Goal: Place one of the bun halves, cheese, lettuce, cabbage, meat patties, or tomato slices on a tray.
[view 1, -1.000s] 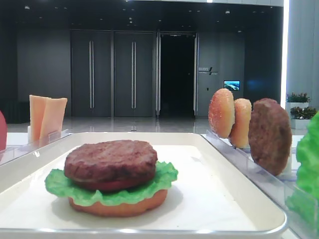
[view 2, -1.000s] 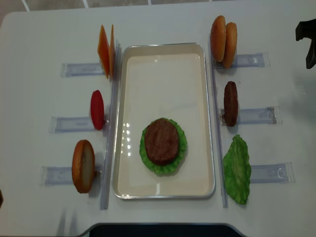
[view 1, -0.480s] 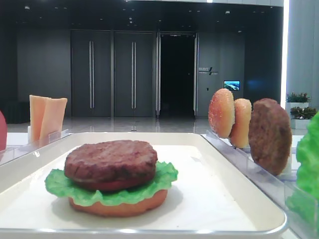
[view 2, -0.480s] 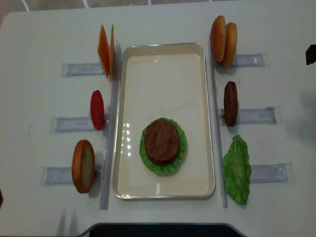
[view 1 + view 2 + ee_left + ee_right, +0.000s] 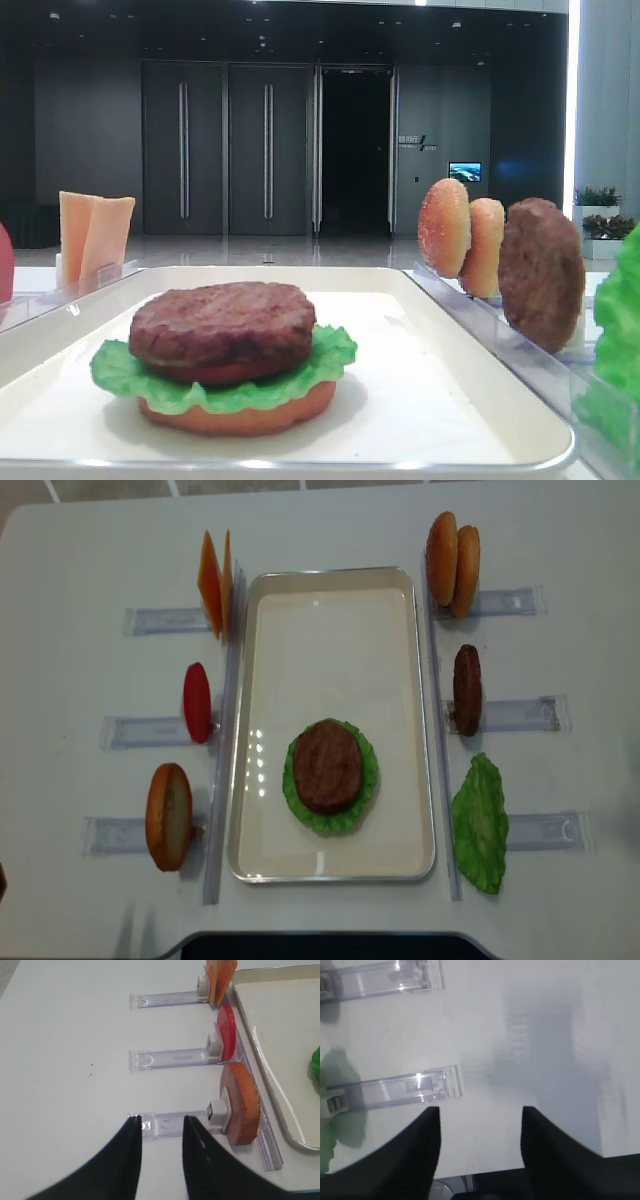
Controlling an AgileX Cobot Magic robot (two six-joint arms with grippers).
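Note:
On the cream tray (image 5: pixel 330 600) lies a stack: bun half (image 5: pixel 240 415), lettuce, a red slice, and a meat patty (image 5: pixel 327 765) on top. A second meat patty (image 5: pixel 467 688) stands in a right-side rack. My right gripper (image 5: pixel 480 1110) is open and empty above bare table, beside a clear rack (image 5: pixel 410 1087), with blurred green lettuce (image 5: pixel 330 1085) at the left edge. My left gripper (image 5: pixel 161 1119) is open and empty over the outer end of the rack that holds a bun half (image 5: pixel 242 1105). Only the tip of my left gripper shows in the overhead view.
Left racks hold cheese (image 5: pixel 214 582), a tomato slice (image 5: pixel 197 702) and a bun half (image 5: pixel 168 815). Right racks hold two bun halves (image 5: pixel 452 556) and a lettuce leaf (image 5: pixel 480 823). The table's front edge runs just below the tray.
The right gripper has drawn back out of the overhead view past its right edge. The stack on the tray and the racks have not moved.

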